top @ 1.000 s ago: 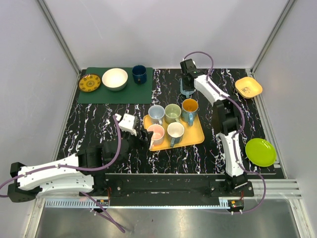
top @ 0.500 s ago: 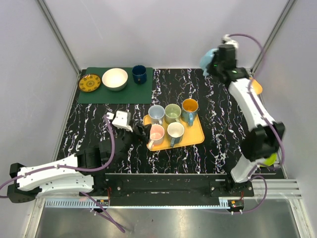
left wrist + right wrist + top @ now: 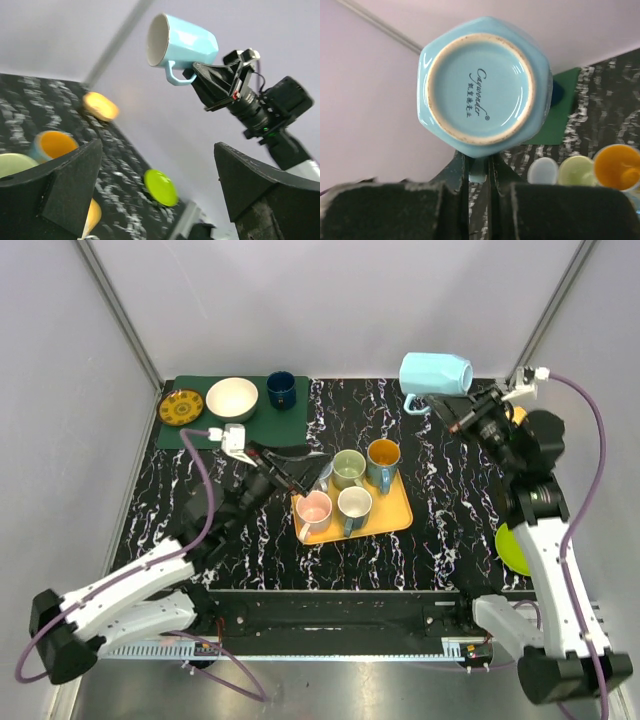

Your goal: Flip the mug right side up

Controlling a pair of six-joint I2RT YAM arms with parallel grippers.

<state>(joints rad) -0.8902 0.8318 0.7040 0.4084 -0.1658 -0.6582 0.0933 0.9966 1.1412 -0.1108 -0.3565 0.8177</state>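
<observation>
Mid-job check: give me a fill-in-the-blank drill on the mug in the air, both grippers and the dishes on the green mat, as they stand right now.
1. The right gripper grips the light blue mug by its ____.
2. That mug hangs in the air, lying on its ____.
3. The left gripper has its jaws ____, with nothing between them.
4. On the green mat, the white bowl sits between the yellow plate and a dark blue ____.

Missing words: handle; side; open; cup

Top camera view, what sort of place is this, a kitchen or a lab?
Likely a robot test cell, not a kitchen: plain white walls box in a marbled black table, two arms are bolted to a rail at its near edge, and mugs sit on an orange tray.
</observation>
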